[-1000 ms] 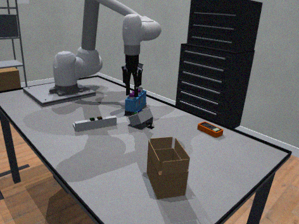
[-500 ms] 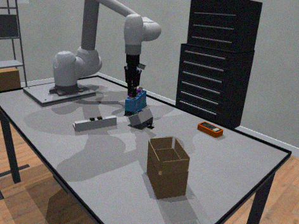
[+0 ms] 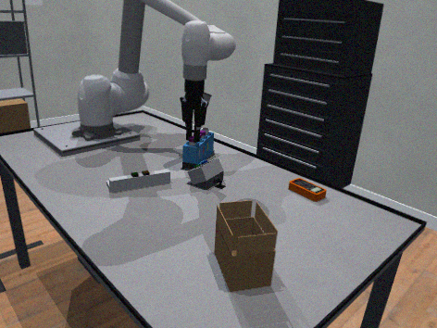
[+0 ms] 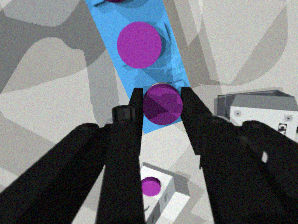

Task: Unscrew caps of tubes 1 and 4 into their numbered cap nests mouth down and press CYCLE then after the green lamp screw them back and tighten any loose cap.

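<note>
While the arm hangs straight down over the blue decapping station (image 3: 199, 149) near the middle of the exterior view, the gripper (image 4: 162, 102) pinches a purple cap (image 4: 163, 104) between its two black fingers. That cap sits at the rack's end (centre of the wrist view), with a second purple cap (image 4: 139, 44) above it and the grey key housing (image 4: 260, 111) at the right edge.

Two full magenta caps (image 4: 139, 44) ahead of pincer (image 4: 161, 102), one between its fingers; fourth cut at edge. One cardboard box (image 3: 245, 246), one orange meter (image 3: 307, 189).
</note>
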`<state>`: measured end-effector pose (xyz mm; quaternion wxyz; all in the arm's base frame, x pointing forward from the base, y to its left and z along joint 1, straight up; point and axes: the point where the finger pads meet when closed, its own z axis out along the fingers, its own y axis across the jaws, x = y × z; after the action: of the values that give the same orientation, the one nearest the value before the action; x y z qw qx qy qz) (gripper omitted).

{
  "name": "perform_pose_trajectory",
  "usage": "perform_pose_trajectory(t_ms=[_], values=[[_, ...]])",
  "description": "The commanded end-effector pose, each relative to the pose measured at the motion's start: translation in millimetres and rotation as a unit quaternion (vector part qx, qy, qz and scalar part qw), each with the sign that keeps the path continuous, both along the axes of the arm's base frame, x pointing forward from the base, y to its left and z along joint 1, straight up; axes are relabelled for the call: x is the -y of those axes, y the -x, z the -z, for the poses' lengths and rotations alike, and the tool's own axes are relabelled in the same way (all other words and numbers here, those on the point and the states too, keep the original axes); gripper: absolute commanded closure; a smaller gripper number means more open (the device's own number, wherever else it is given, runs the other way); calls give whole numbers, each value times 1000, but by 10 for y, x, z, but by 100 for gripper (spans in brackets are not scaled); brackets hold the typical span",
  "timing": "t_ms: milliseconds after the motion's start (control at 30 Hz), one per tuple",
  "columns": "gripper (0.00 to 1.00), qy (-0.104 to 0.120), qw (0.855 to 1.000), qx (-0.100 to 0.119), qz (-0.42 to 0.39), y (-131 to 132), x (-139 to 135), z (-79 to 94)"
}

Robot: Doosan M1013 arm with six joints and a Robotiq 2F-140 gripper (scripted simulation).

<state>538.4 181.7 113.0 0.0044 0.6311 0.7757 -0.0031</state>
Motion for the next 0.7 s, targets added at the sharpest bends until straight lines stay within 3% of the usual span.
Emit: perform_pose_trajectory(t_ms=[0, 100, 233, 367, 500, 667], values=[[70, -4, 993, -2, -116, -3, -1, -7], [70, -4, 990, -2, -141, -3, -1, -7], [70, -4, 971, -2, -239, -3, -1, -8], [70, -4, 942, -3, -335, -3, -1, -9], [70, -3, 905, -3, -426, -3, -1, -10], [70, -3, 905, -3, -426, -3, -1, -12]])
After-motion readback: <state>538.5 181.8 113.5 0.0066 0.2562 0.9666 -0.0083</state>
